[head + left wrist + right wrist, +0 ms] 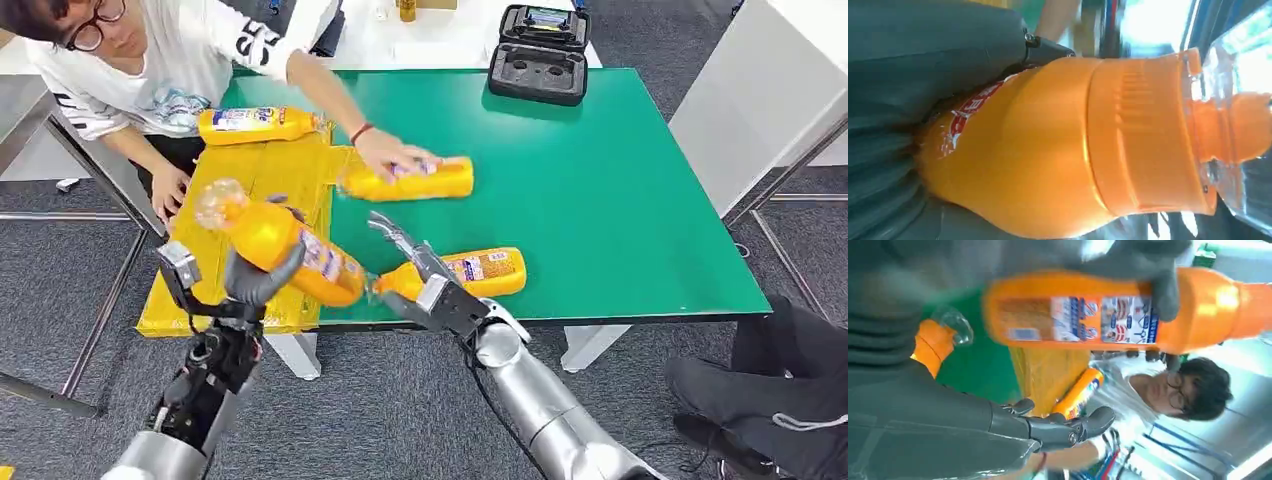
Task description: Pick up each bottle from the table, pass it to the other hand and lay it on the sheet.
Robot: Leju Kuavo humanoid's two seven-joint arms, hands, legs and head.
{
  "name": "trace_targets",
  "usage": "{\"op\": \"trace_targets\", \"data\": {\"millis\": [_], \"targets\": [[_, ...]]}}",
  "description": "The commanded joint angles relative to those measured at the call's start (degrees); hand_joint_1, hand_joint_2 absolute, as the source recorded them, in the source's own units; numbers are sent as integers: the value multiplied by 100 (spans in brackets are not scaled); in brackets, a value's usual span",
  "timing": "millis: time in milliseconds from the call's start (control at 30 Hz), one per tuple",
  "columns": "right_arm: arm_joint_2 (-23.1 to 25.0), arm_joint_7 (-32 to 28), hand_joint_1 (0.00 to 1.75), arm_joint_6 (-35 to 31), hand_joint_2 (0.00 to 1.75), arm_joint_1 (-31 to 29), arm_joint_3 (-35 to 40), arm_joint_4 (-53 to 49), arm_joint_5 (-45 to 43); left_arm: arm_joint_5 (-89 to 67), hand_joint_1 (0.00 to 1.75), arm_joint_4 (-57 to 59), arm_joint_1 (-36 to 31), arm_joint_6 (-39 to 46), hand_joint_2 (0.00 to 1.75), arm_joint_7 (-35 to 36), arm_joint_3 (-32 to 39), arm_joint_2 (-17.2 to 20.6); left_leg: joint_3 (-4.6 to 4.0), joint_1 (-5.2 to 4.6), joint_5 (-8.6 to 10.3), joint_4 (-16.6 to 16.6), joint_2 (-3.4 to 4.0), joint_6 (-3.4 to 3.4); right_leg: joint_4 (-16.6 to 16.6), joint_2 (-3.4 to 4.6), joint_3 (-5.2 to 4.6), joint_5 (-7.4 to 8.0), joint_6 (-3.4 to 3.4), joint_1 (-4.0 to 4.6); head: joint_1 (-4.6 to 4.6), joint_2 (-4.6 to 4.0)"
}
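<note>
Green table (620, 200): left hand (255, 280) grips an orange bottle (290, 250) with clear cap; right hand (415, 265) open

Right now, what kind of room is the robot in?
Probably a robot test lab or workshop, not a home. A green work table on metal legs stands on grey carpet, an open black equipment case lies nearby, and a person sets out orange bottles.
</note>
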Motion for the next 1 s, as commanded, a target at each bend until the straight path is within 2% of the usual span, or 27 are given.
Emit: {"op": "trace_targets", "data": {"millis": [33,100,167,200,333,433,567,767,1000], "targets": [[-101,26,0,-44,0,114,-332,-382,129,-2394,175,466,-863,1973,175,519,83,658,20,11,-12,4,-2,-14,2,-3,23,-12,-12,12,-2,0],[-114,82,0,-87,0,261,-421,-509,272,-3055,175,900,-1237,2240,175,686,43,771,19,14,-10,5,-9,-13,1,-10,24,-12,-12,14,-2,0],[-146,137,0,-123,0,443,-541,-654,400,-3495,175,1327,-1591,2118,175,841,-84,843,18,14,-9,5,-16,-11,1,-16,26,-12,-10,13,0,0],[-155,136,0,-119,175,456,-546,-656,405,-3496,175,1338,-1610,2106,175,841,-78,844,11,11,-3,3,-18,-8,0,-18,18,-8,-7,9,-2,0],[-168,196,0,-103,175,582,-726,-780,503,-4149,175,1710,-1872,1951,175,1130,-445,948,14,8,-5,3,-15,-8,1,-16,20,-10,-8,6,-2,0],[-191,232,0,-108,175,613,-817,-791,614,-4637,175,2118,-2153,1460,175,1499,-869,1096,23,11,-9,3,-20,-11,0,-19,32,-14,-11,10,-2,0],[-185,246,0,-74,175,593,-864,-805,700,-4971,175,2411,-2340,1268,175,1715,-1078,1125,25,9,-11,4,-10,-12,1,-10,31,-13,-11,8,0,0],[-136,318,0,-68,175,549,-934,-807,867,-5221,175,2738,-2517,735,175,1831,-1241,1041,24,10,-10,4,-6,-12,1,-5,27,-12,-11,10,-2,0],[-121,313,0,15,175,528,-998,-715,863,-5514,175,2818,-2571,567,175,2018,-1389,950,8,6,-4,4,-4,-6,0,-2,12,-6,-5,5,0,0]]}}
